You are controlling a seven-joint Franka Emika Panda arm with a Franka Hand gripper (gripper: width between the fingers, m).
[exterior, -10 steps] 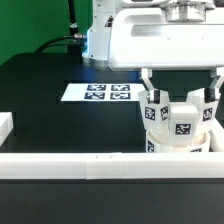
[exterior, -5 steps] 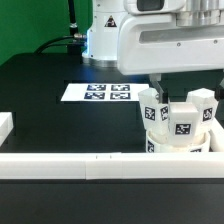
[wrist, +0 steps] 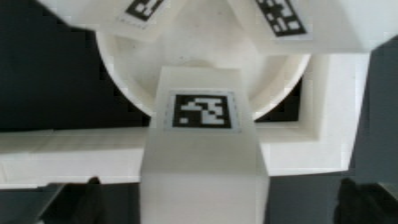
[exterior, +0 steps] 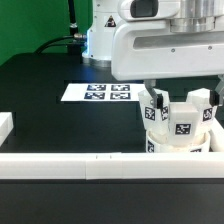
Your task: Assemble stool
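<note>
Gripper (exterior: pixel 183 92) hangs just above the stool seat (exterior: pixel 180 142), its fingers open. Three tagged legs (exterior: pixel 183 115) stand upright on the seat, against the white border rail (exterior: pixel 70 165). Assembly looks nearly finished.

The seat (exterior: pixel 178 143) and legs (exterior: pixel 184 114) look like smooth matt white plastic, with black-and-white printed tags (wrist: pixel 201 110) that seem like paper. The tabletop (exterior: pixel 60 125) is matt black. The marker board (exterior: pixel 99 93) is thin, flat and white. The rails (exterior: pixel 70 166) are plain matt white.
</note>
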